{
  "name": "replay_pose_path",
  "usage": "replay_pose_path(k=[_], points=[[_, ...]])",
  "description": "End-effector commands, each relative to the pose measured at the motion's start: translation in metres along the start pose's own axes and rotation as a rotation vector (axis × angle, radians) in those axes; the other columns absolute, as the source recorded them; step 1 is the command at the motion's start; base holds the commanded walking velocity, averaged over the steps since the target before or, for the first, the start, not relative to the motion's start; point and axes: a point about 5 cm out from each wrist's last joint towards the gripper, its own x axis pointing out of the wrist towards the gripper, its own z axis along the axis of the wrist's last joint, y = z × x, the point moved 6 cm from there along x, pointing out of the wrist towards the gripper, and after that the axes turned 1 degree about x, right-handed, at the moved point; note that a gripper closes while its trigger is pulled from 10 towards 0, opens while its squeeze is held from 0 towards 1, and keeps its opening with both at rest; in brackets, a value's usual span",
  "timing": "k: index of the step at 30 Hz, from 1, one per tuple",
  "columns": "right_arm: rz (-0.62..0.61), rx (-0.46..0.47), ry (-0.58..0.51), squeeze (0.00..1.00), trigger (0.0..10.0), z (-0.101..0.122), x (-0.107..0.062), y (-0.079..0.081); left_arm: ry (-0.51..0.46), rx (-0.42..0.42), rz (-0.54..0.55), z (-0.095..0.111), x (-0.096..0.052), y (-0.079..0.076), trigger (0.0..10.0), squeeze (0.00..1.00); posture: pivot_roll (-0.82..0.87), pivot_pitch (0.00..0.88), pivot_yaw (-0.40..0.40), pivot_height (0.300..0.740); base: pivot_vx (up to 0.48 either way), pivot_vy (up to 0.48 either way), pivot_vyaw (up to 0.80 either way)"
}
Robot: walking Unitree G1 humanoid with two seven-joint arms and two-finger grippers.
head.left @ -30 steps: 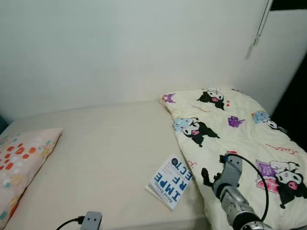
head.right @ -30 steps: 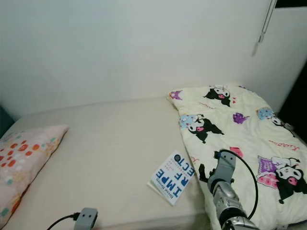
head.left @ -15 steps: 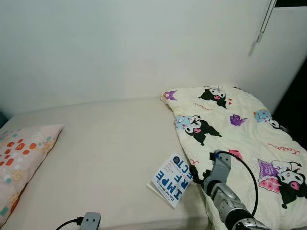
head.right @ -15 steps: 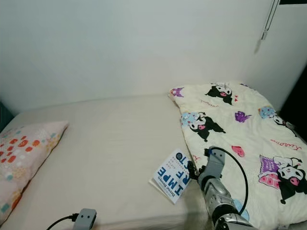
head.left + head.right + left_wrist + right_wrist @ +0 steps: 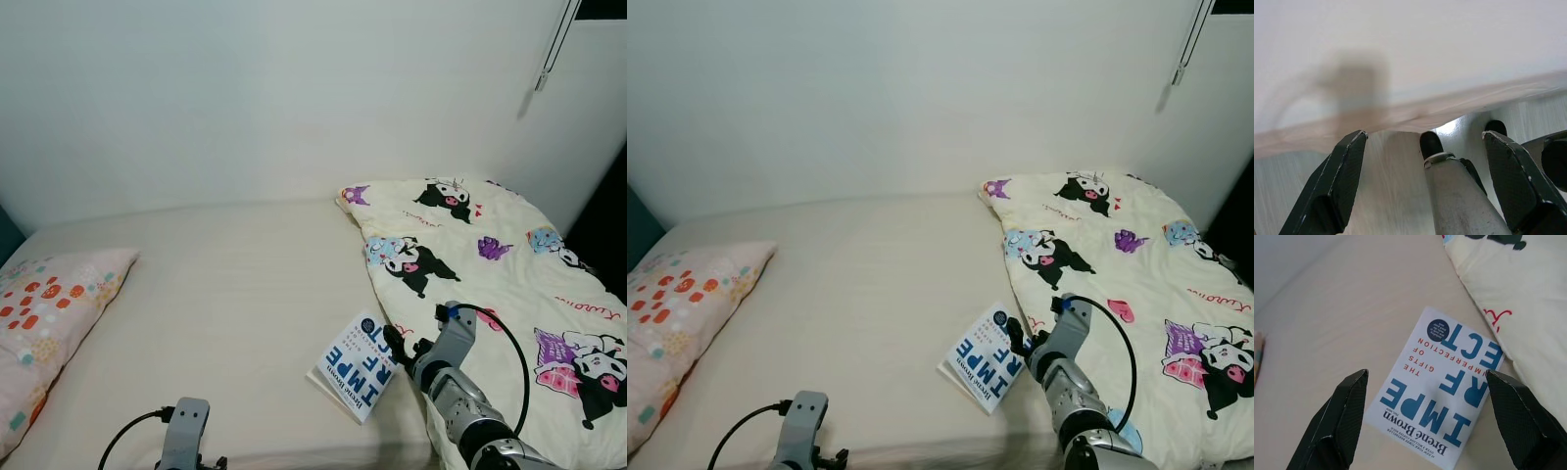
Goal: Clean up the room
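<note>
— What do your head views show?
— Your right gripper [image 5: 390, 340] hovers at the book [image 5: 358, 365] lying on the bed [image 5: 225, 294], beside the blanket [image 5: 490, 264].
— And your wrist views?
— Right fingers [image 5: 1339, 418] spread above the book [image 5: 1437, 387]; left gripper [image 5: 1422, 181] spread too.

A white book [image 5: 358, 366] with big blue letters lies flat on the bed [image 5: 225, 294], near the front edge. One corner touches the cartoon blanket [image 5: 490, 284]. A spotted pillow [image 5: 44, 313] lies far away.
</note>
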Motion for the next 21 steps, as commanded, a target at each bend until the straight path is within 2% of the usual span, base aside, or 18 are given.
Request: replay_pose_path(k=[1,6,10,21], points=[[0.012,0.046,-0.006,0.0,10.0,0.001,0.0,0.002,-0.014,-0.013,0.036,0.004,-0.001,0.012,10.0,0.0,-0.1,0.035,0.035,0.665,0.0,0.0,0.0],[0.02,0.061,-0.012,0.0,10.0,0.003,0.0,0.001,-0.023,-0.022,0.054,0.006,-0.002,0.019,10.0,0.0,-0.09,0.037,0.033,0.645,0.0,0.0,0.0],[0.04,0.086,-0.023,0.0,10.0,0.006,0.0,0.003,-0.009,-0.027,0.075,-0.003,-0.005,0.026,10.0,0.0,-0.08,0.043,0.037,0.625,0.0,0.0,0.0],[0.082,0.131,-0.055,0.0,10.0,0.013,0.001,0.011,0.012,-0.018,0.089,-0.015,-0.009,0.033,10.0,0.0,-0.06,0.073,0.053,0.585,0.0,0.0,0.0]])
